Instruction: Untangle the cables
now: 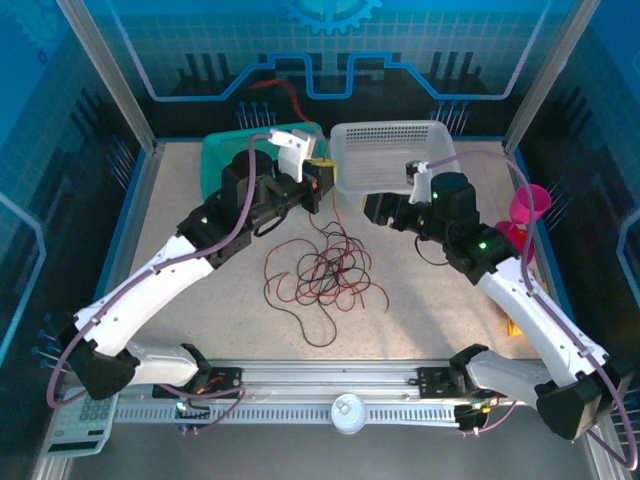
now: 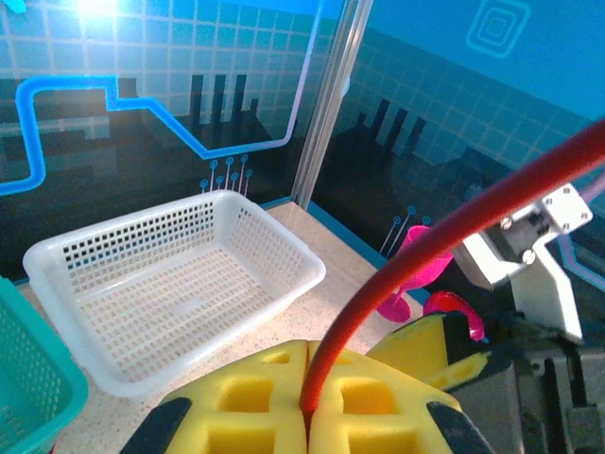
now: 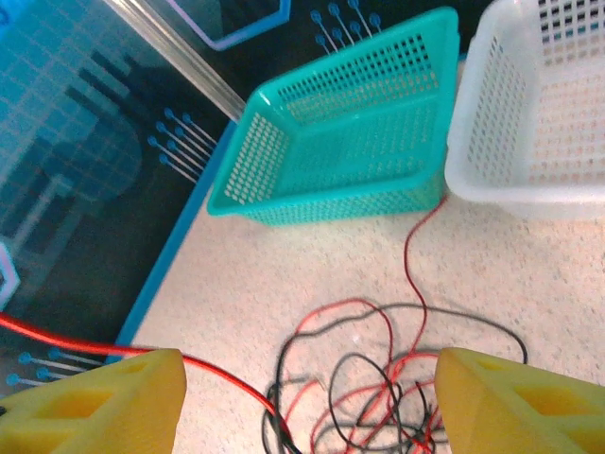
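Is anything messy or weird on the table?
Yes. The red and black cables lie in one tangled heap in the middle of the table, their loops crossing over each other. One red cable is pinched between the yellow pads of the left gripper, which are shut on it.

I work on a speckled beige table (image 1: 430,330), boxed in by blue, grid-printed panels (image 1: 200,40). Metal posts (image 1: 105,70) rise at 11 and 1 o'clock. A silver rail (image 1: 330,380) runs along 6 o'clock. In my left wrist view, glare (image 2: 95,8) shines at 11 o'clock.
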{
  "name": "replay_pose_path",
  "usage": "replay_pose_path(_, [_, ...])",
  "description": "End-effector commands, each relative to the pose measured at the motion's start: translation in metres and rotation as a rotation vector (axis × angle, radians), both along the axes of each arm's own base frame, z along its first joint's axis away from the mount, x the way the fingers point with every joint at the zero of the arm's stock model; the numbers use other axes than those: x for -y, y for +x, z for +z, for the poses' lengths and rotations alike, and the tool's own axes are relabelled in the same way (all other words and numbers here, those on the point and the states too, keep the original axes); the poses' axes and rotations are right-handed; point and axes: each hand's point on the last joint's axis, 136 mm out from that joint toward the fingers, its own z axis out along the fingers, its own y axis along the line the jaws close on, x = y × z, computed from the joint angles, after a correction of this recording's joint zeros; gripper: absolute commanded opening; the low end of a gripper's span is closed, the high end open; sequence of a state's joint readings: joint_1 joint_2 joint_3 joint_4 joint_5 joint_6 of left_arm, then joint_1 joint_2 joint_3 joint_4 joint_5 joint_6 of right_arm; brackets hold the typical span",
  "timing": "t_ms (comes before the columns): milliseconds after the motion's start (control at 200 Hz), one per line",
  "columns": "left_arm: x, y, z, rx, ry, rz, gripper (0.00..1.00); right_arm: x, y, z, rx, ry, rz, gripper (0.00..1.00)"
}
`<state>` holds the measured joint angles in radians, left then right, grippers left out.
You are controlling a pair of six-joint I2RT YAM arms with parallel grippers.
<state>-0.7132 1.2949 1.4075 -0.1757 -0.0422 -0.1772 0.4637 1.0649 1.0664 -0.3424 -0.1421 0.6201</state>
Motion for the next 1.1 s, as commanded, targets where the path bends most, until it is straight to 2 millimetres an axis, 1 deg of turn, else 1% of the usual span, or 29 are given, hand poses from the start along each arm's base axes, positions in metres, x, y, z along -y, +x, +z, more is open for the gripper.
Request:
replay_pose_path(0, [-0.005, 0.001, 0.02, 0.025, -0.022, 0.019, 0.0, -0.006, -0.008, -0.015, 0.011, -0.018, 0.066, 0.72])
replay_pose_path(165, [-0.006, 0.0, 0.028, 0.04, -0.027, 0.02, 0.0, -0.023, -0.024, -0.046, -0.022, -0.073, 0.183, 0.73])
replay_pose_path(255, [-0.007, -0.001, 0.033, 0.047, -0.034, 0.017, 0.0, -0.029, -0.028, -0.059, -0.031, -0.093, 0.215, 0.74])
replay_pose_path(335, [-0.006, -0.001, 0.034, 0.048, -0.039, 0.015, 0.0, -0.035, -0.029, -0.064, -0.033, -0.089, 0.239, 0.74])
replay_pose_path(460, [-0.005, 0.0, 0.034, 0.045, -0.039, 0.011, 0.0, -0.048, -0.034, -0.065, -0.029, -0.064, 0.302, 0.74])
replay_pose_path(580, [-0.003, 0.0, 0.033, 0.042, -0.04, 0.009, 0.0, -0.059, -0.039, -0.069, -0.041, -0.052, 0.358, 0.7])
replay_pose_path(640, [-0.004, 0.001, 0.033, 0.043, -0.044, 0.011, 0.0, -0.061, -0.04, -0.074, -0.054, -0.052, 0.367, 0.65])
replay_pose_path(690, [-0.004, 0.0, 0.036, 0.048, -0.046, 0.012, 0.0, -0.061, -0.039, -0.079, -0.065, -0.055, 0.363, 0.58])
replay_pose_path(740, [-0.004, 0.001, 0.037, 0.051, -0.045, 0.012, 0.0, -0.061, -0.037, -0.079, -0.063, -0.056, 0.35, 0.51])
replay_pose_path(775, [-0.005, 0.0, 0.039, 0.054, -0.045, 0.013, 0.0, -0.061, -0.036, -0.08, -0.062, -0.057, 0.348, 0.44])
replay_pose_path(785, [-0.005, 0.001, 0.039, 0.055, -0.043, 0.015, 0.0, -0.059, -0.037, -0.088, -0.08, -0.065, 0.346, 0.41])
replay_pose_path(805, [-0.005, 0.0, 0.039, 0.056, -0.043, 0.015, 0.0, -0.059, -0.038, -0.092, -0.085, -0.068, 0.345, 0.38])
replay_pose_path(860, [-0.005, 0.0, 0.041, 0.061, -0.042, 0.017, 0.0, -0.059, -0.038, -0.095, -0.092, -0.067, 0.346, 0.27])
replay_pose_path(910, [-0.006, 0.0, 0.044, 0.066, -0.042, 0.019, 0.0, -0.059, -0.037, -0.099, -0.099, -0.072, 0.346, 0.14])
replay_pose_path(985, [-0.007, 0.001, 0.048, 0.073, -0.039, 0.023, 0.0, -0.057, -0.037, -0.105, -0.11, -0.078, 0.339, 0.0])
replay_pose_path(1095, [-0.01, 0.0, 0.055, 0.092, -0.027, 0.032, 0.0, -0.052, -0.036, -0.113, -0.123, -0.091, 0.319, 0.0])
